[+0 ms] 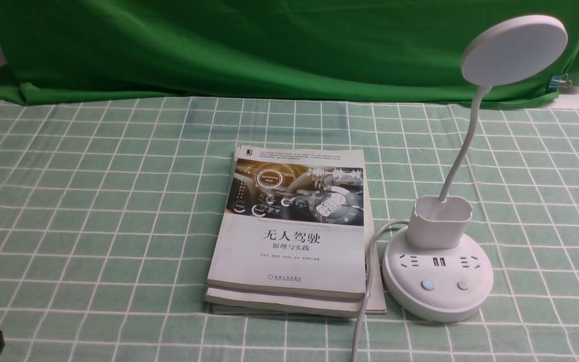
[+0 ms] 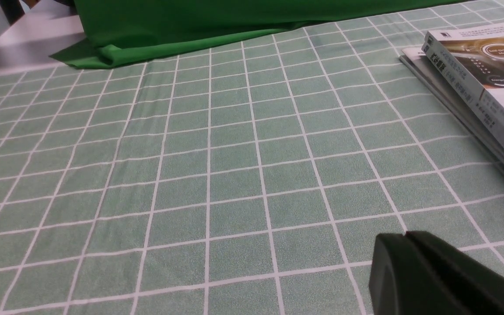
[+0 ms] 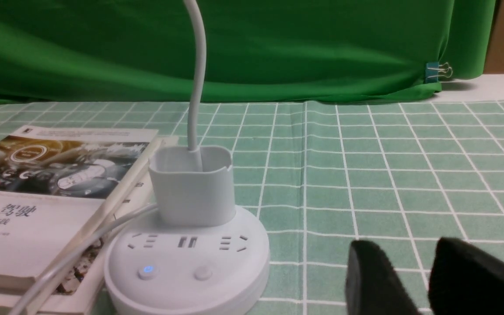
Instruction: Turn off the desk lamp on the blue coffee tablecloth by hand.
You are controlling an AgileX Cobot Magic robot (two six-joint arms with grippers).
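- The desk lamp stands on the blue coffee tablecloth, right beside the stacked books.
- Right gripper hovers near the lamp base, jaws parted, holding nothing.
- Left gripper hovers over bare cloth, jaws pressed together.

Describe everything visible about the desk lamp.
The desk lamp is white, plastic-looking. A round flat disc head tilts atop a thin curved neck, which rises from an empty cup holder set on a round base. The base carries socket slots, a USB port and two buttons; the button nearer the stacked books shows a small blue light. It stands upright on the checked tablecloth beside the books, its white cord running along them. Nothing grips it.
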